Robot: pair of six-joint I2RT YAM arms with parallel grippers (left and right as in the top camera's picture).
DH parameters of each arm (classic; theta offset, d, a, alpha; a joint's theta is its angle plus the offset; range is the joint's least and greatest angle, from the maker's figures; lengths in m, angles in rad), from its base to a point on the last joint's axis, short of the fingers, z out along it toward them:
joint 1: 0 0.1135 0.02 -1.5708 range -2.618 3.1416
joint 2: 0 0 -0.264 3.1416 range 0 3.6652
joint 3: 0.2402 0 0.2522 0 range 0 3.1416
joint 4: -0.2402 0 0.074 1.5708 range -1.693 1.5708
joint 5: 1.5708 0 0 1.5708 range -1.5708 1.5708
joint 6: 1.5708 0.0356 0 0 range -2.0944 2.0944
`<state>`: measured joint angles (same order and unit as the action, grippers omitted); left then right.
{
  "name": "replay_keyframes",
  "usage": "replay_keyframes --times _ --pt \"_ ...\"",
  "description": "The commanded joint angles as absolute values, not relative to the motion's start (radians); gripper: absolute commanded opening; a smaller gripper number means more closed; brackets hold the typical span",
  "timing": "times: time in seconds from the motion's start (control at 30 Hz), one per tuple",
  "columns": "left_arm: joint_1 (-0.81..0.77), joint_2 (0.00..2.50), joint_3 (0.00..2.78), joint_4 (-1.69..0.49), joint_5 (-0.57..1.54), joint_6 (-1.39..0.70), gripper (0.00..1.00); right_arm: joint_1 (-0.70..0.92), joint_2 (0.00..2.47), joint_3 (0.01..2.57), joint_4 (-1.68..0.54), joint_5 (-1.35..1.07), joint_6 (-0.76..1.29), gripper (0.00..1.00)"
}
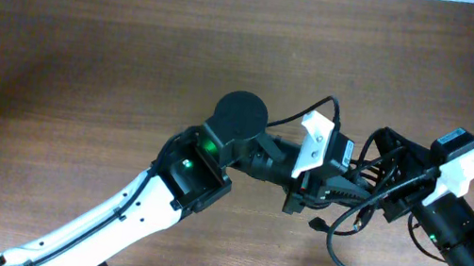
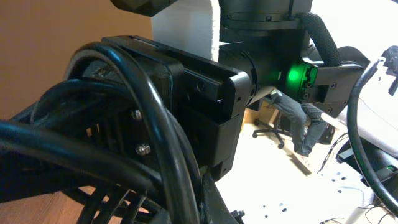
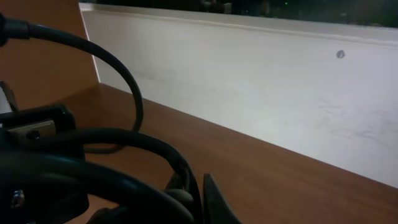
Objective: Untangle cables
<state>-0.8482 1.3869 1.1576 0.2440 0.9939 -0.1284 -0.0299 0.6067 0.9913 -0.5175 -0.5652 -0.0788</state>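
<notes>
Overhead, the cables (image 1: 331,245) are seen bunched between the left gripper (image 1: 351,185) and the right gripper (image 1: 396,182), with a loose loop hanging above the wooden table (image 1: 90,33). Both pairs of jaws are pressed together, though whether a cord is pinched cannot be told. The bundle would best be drawn apart slowly and level, so that loops are slid free rather than cinched into a tighter knot.

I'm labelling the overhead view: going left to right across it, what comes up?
Left arm's white link → round black joint cap → left wrist's white mount → cables → right wrist's white mount
</notes>
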Motion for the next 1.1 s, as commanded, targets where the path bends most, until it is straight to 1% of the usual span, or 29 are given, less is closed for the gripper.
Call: replay_keyframes --times 0.0,0.13,0.2,0.33,0.5,0.7,0.9,1.07 --pt "-0.803 1.388 1.166 0.245 1.018 -0.120 0.00 -0.033 0.608 1.000 -0.535 -0.485 -0.182 0.04" --pt "-0.746 1.388 1.166 0.246 1.092 -0.171 0.00 -0.033 0.608 1.000 -0.542 -0.358 -0.329 0.04" --pt "-0.702 1.388 1.166 0.245 1.167 -0.194 0.00 -0.033 0.608 1.000 -0.541 -0.276 -0.410 0.04" --pt "-0.654 1.388 1.166 0.245 1.244 -0.195 0.00 -0.033 0.608 1.000 -0.535 -0.213 -0.487 0.04" --pt "-0.620 1.388 1.166 0.227 1.243 -0.194 0.00 -0.033 0.608 1.000 -0.526 -0.183 -0.570 0.04" --pt "-0.599 1.388 1.166 0.154 1.243 -0.194 0.00 -0.033 0.608 1.000 -0.455 -0.095 -0.573 0.04" --pt "-0.599 1.388 1.166 0.115 1.232 -0.194 0.00 -0.033 0.608 1.000 -0.366 -0.092 -0.582 0.04" --pt "-0.586 1.388 1.166 0.113 1.231 -0.194 0.00 -0.033 0.608 1.000 -0.310 -0.091 -0.758 0.04"
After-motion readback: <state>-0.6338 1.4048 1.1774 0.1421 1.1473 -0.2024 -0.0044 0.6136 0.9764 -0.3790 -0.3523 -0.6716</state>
